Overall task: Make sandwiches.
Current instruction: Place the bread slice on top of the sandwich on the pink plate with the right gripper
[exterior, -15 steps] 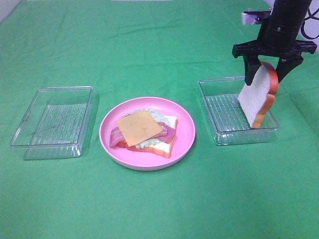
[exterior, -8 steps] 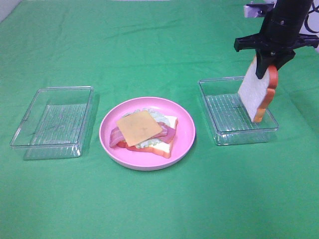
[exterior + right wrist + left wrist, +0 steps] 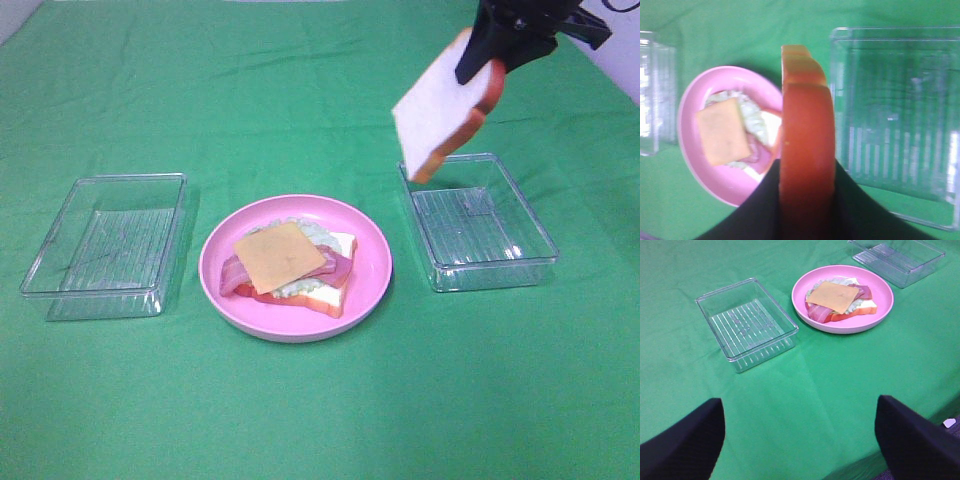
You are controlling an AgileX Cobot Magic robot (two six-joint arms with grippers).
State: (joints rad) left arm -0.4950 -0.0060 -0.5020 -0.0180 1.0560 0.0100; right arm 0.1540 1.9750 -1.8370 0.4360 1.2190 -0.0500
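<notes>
An open sandwich stack lies on the pink plate: a bread slice, pale lettuce, reddish bacon and a yellow cheese slice on top. It also shows in the left wrist view and the right wrist view. My right gripper is shut on a second white bread slice with orange-brown crust and holds it tilted in the air, above the far-left corner of the right tray. In the right wrist view the slice is edge-on. My left gripper is open, high over bare cloth.
A clear plastic tray stands left of the plate, another right of it; both hold nothing. A green cloth covers the table. The table's front edge shows in the left wrist view.
My right gripper has lifted the bread slice up out of the right tray and carried it left, toward the plate. The left arm has not moved.
</notes>
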